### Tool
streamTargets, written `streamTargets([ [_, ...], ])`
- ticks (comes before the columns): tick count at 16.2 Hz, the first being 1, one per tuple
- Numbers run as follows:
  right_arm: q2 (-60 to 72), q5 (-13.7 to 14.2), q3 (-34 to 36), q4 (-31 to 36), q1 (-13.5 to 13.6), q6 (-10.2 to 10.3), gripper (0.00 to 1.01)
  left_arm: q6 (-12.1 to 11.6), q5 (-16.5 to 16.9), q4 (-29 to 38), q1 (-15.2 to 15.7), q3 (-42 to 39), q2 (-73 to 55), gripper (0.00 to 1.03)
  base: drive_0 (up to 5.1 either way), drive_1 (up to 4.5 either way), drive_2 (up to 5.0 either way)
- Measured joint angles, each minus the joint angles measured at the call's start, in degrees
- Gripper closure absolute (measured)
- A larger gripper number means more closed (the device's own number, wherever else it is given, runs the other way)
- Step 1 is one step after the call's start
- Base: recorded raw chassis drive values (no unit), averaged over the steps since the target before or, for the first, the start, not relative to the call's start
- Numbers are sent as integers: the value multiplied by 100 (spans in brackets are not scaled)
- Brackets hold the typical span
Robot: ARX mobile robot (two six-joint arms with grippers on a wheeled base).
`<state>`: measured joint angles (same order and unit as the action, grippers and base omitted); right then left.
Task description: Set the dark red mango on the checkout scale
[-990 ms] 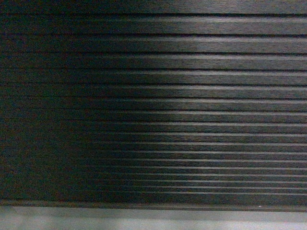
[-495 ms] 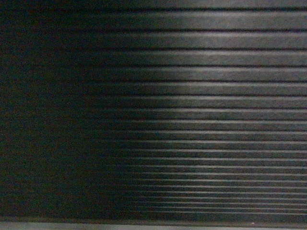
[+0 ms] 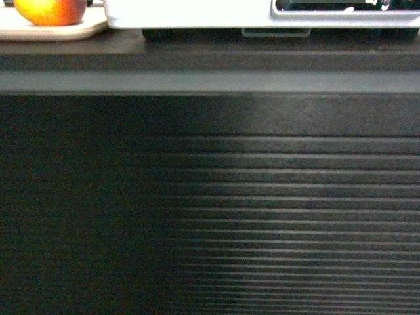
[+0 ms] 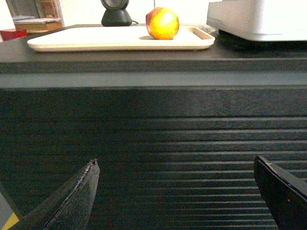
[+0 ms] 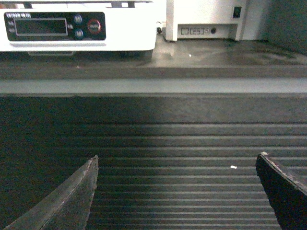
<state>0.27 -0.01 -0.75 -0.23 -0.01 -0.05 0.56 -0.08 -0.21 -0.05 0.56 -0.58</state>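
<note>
Head view: the checkout [image 3: 210, 197] front panel is filling most of the frame. The mango [image 3: 50, 11] is sitting on a beige tray [image 3: 72, 29] at top left, and the scale [image 3: 190, 16] is just beside the tray on its right.

Left wrist view: the left gripper [image 4: 177, 191] is hanging open and empty, jaws spread wide, low in front of the ribbed panel. The mango is lying above and beyond it on the tray's right part, well apart from the fingers. A black stand [image 4: 115, 14] is showing behind the tray.

Right wrist view: the right gripper [image 5: 177, 191] is also sitting open and empty, below the counter edge. The scale's display strip is facing it at upper left, with a white printer [image 5: 211, 19] further right.

Step, as I judge it: approach, nothing grasped yet. Next move calls for lifting the left arm above the counter edge and reaching in over the tray.
</note>
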Motion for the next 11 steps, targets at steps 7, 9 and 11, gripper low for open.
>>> streamTargets([
  [7, 2, 2, 0, 4, 0, 2, 3, 2, -2, 0, 0, 0, 0, 5, 0, 0, 0],
  [9, 2, 2, 0, 0, 0, 9, 3, 0, 11, 0, 0, 0, 0, 5, 0, 0, 0],
  [11, 2, 2, 0, -2, 0, 4, 3, 0, 9, 2, 0, 0, 0, 5, 0, 0, 0],
])
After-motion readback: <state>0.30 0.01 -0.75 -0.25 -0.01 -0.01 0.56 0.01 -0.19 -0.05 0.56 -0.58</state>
